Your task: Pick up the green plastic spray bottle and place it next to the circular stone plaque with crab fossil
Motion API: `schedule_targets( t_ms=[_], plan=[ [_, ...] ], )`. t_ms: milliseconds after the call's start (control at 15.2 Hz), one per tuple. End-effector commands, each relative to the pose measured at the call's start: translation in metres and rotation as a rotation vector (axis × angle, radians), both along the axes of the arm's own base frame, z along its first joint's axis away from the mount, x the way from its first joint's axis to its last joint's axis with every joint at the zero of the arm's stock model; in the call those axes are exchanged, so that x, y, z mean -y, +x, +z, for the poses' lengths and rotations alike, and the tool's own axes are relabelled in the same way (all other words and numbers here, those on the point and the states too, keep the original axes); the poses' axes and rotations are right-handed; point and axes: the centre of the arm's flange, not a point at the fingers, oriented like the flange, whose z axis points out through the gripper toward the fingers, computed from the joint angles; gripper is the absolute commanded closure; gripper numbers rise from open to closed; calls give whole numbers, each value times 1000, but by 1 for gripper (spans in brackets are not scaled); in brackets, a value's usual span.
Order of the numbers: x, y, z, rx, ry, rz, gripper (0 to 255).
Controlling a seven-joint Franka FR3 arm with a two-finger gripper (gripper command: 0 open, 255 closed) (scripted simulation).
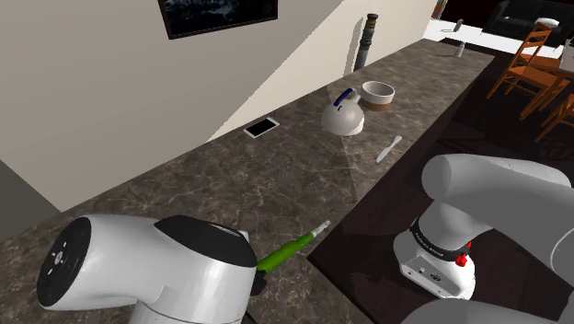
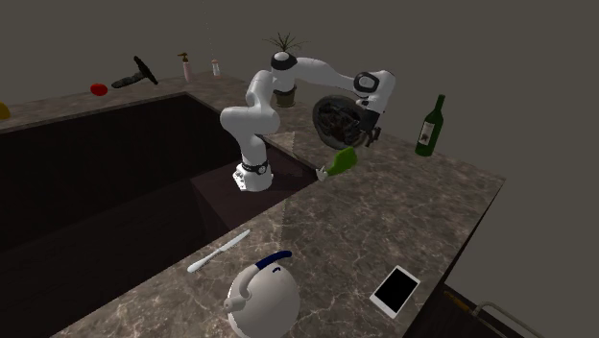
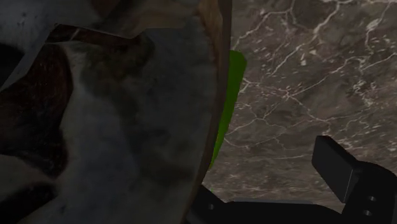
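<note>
Counter (image 1: 304, 179): dark veined stone, a long run against a beige wall (image 1: 110, 101); it turns a corner in the second exterior view. The inner edge drops to a dark lower floor where the arm's base (image 1: 440, 262) stands. The outer edge lies just past the wine bottle (image 2: 431, 126), which stands upright near the corner.

Open room: a wide bare stretch of stone between the arm's end and the kettle (image 1: 342, 116). More bare stone runs from there toward the phone (image 2: 395, 290).

Arm (image 2: 288, 77): bent over the counter near the inner edge, wrist turned down.

Plaque (image 2: 334, 117): round, grey-brown and mottled, just beside the hand. In the wrist view it sits very close, covering one side of the hand.

Spray bottle (image 2: 338, 161): green, slanted, white nozzle toward the inner edge, directly below the plaque and just beside it. Whether they touch cannot be told. In the shoulder view it appears to lie on the stone close to the edge.

Gripper (image 2: 361, 137): the one finger (image 3: 336, 170) seen stands far off the middle with bare stone beside it, so the jaws are apart and clasp nothing.

Smaller items: bowl (image 1: 377, 91) beside the kettle, knife (image 1: 388, 148) near the edge.
</note>
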Motion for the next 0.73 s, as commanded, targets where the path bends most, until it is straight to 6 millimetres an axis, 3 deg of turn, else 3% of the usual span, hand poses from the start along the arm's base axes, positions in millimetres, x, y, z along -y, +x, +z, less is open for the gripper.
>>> schedule_targets(
  t_ms=[0, 198, 660],
  plan=[
    [-6, 0, 11, 0, 0, 0, 0],
    [-25, -1, 43, 0, 0, 0, 0],
    [-25, -1, 43, 0, 0, 0, 0]
  ],
)
